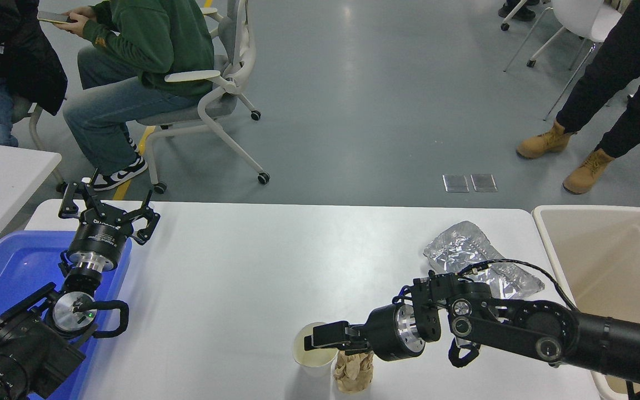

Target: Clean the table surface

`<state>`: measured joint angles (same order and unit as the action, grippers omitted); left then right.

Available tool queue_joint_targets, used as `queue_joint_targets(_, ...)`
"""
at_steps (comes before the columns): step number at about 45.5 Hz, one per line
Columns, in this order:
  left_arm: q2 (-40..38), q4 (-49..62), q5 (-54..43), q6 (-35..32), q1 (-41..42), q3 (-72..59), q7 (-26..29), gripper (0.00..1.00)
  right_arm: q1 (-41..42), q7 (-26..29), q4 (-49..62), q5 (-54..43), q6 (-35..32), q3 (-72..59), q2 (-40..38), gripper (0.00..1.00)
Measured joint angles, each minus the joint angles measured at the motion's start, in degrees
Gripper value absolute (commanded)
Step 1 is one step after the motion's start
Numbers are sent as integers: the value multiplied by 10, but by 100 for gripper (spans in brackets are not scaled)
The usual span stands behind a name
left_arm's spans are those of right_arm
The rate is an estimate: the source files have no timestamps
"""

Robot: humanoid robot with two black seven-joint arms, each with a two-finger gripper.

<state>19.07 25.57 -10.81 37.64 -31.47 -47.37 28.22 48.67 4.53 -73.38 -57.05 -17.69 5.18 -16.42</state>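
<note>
We see a white paper cup near the front edge of the table surface, seemingly empty, with a crumpled brown paper wad touching its right side. A beige bin stands against the table's right edge, its visible part bare; a blue tray lies at the left edge. Crumpled foil lies toward the far right corner. Beyond is grey floor, with seated people and a standing person. The right gripper reaches over the cup's rim; we cannot tell how far its fingers are parted. The left gripper is parked above the tray, fingers spread, holding nothing.
</note>
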Motion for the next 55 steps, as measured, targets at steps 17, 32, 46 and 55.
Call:
queue_joint_targets(17,0,0,0,0,0,0,0,100,-1,-1,15,-5,0,1,13,94)
queue_joint_targets(32,0,0,0,0,0,0,0,100,-1,-2,20,-27,-1,1,23,71)
queue_joint_targets(46,0,0,0,0,0,0,0,100,0,-2,20,-50,-3,1,26,22)
queue_joint_targets(55,0,0,0,0,0,0,0,100,3,-1,19,-54,-12,1,25,0)
